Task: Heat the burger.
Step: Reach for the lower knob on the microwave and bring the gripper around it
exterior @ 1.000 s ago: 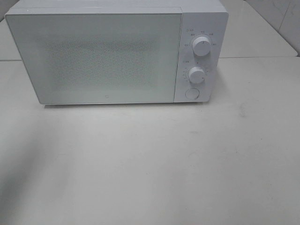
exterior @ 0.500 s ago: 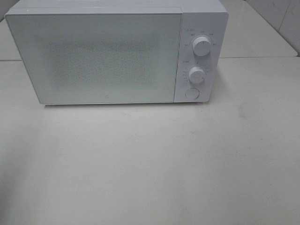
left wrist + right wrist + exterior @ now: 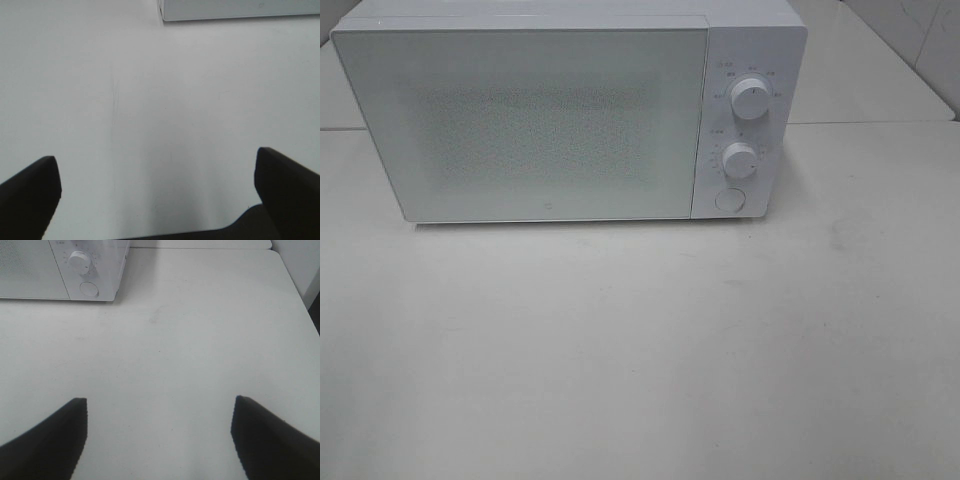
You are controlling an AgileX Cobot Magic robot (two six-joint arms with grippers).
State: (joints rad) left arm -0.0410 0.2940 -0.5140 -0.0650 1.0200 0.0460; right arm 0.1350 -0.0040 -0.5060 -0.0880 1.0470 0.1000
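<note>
White microwave [image 3: 570, 115] sits at 12 o'clock on the white table [image 3: 640, 350], door [image 3: 520, 130] shut. Upper knob [image 3: 749, 99], lower knob [image 3: 740, 160] and round button [image 3: 729, 199] are stacked at 3 o'clock of the door. Left gripper [image 3: 156, 165] released, fingers spread wide over the table, grasping nothing. Right gripper [image 3: 160, 402] released too, nothing between its fingers. Burger: not in any view, can't tell where.
</note>
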